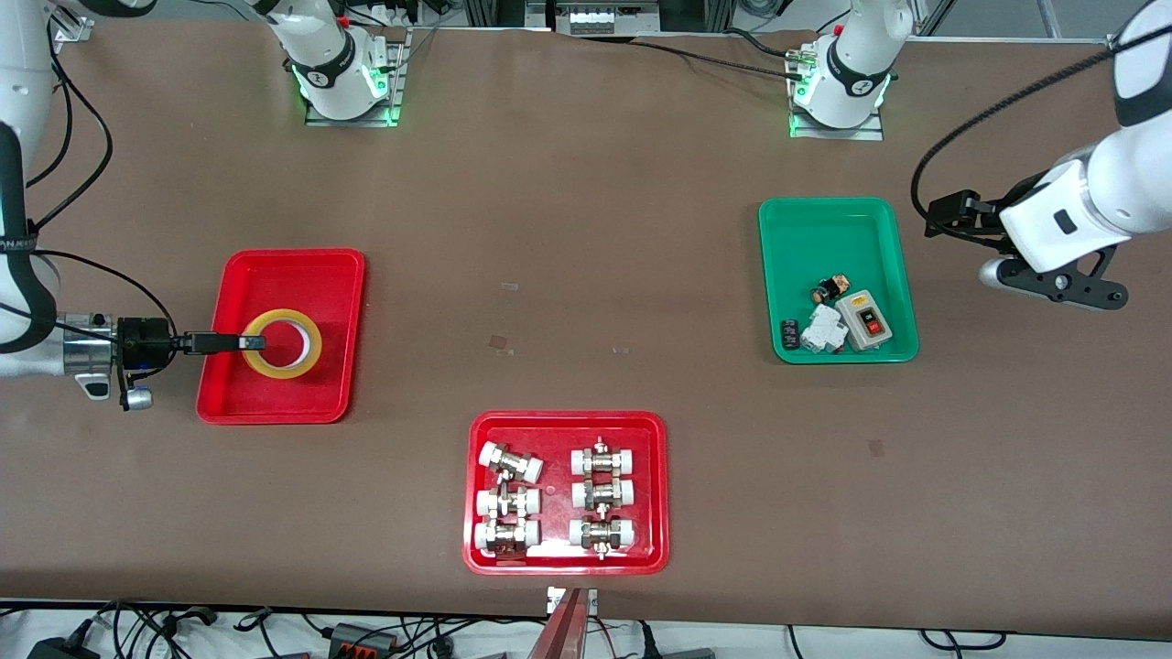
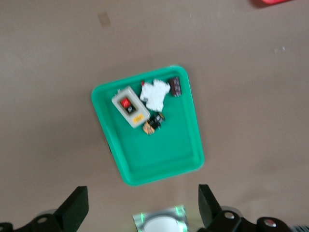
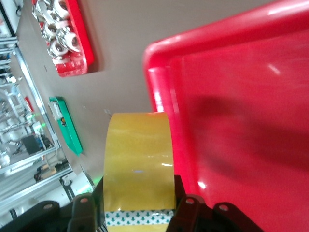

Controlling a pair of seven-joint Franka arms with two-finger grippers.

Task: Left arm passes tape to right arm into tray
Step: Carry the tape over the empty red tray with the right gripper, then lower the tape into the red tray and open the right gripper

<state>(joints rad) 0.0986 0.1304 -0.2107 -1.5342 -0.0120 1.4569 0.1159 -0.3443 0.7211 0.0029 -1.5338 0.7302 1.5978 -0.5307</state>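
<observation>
The right gripper (image 1: 245, 342) is clamped on the tape (image 1: 282, 343), holding it over the tray (image 1: 234, 403), clear of its raised rims. Toward the left arm's end from the tray lies open tabletop, then the green tray (image 1: 837, 229), over which the left gripper (image 2: 143, 203) hangs, fingers apart.

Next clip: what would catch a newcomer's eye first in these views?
The translucent yellow packing tape roll stands out, gripped at its wall by the right gripper over the plain red shallow tray at the right arm's end of the table. The left gripper hangs open above the green tray of small electrical parts, waiting.
</observation>
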